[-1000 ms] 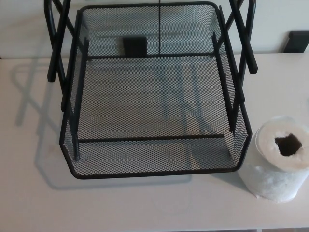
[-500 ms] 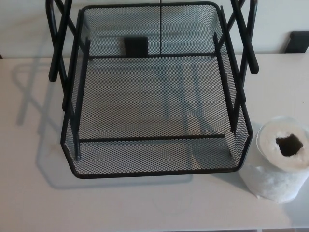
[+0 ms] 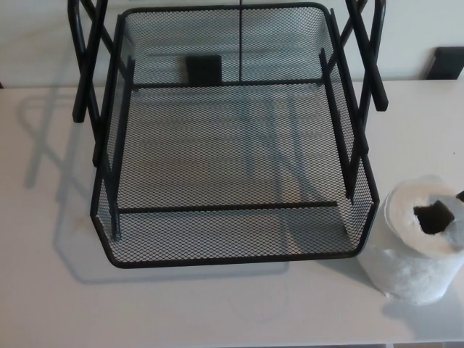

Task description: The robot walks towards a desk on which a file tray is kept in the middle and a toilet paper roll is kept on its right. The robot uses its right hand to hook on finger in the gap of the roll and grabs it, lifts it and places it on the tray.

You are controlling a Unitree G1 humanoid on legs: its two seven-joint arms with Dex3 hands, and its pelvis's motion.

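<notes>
Fingers: right hand (image 3: 460, 196) newly glimpsed at frame edge; state cannot be told.
Toilet paper roll (image 3: 419, 243): unmoved, not yet hooked.

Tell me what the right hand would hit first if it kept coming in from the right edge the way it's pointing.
Probably the toilet paper roll: only a dark tip of the right hand shows, beside the roll's top rim, though depth is unclear.
</notes>
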